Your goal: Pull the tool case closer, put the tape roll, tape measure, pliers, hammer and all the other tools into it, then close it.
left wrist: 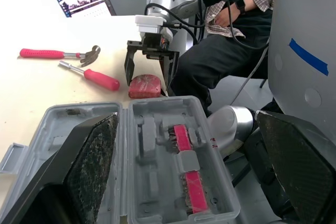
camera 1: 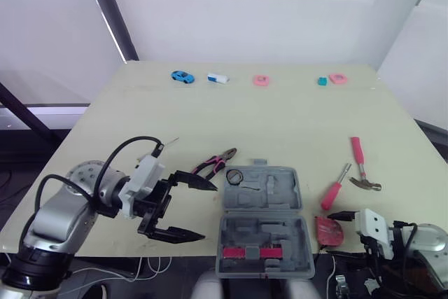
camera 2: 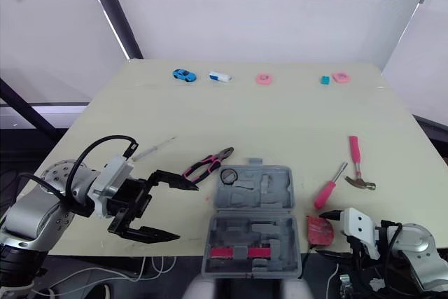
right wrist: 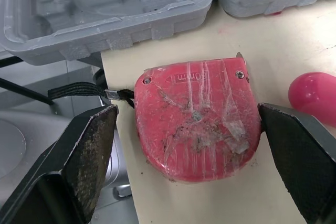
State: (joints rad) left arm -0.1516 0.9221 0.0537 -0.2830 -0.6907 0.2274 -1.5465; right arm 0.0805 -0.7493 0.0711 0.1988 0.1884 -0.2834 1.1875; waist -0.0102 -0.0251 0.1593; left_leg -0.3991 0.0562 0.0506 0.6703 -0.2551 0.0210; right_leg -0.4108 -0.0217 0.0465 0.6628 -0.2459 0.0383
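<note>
Both grippers are spread: left gripper [camera 1: 208,212] beside the open tool case [camera 1: 260,198] at the table's [camera 1: 280,117] near edge, right gripper [camera 1: 336,234] straddling the tape measure [right wrist: 197,119].

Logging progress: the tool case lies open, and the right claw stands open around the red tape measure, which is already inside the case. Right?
Not quite: the tape measure lies on the table beside the tool case, not inside it, as the right wrist view shows. The case is open and the right claw stands open around the tape measure.
</note>
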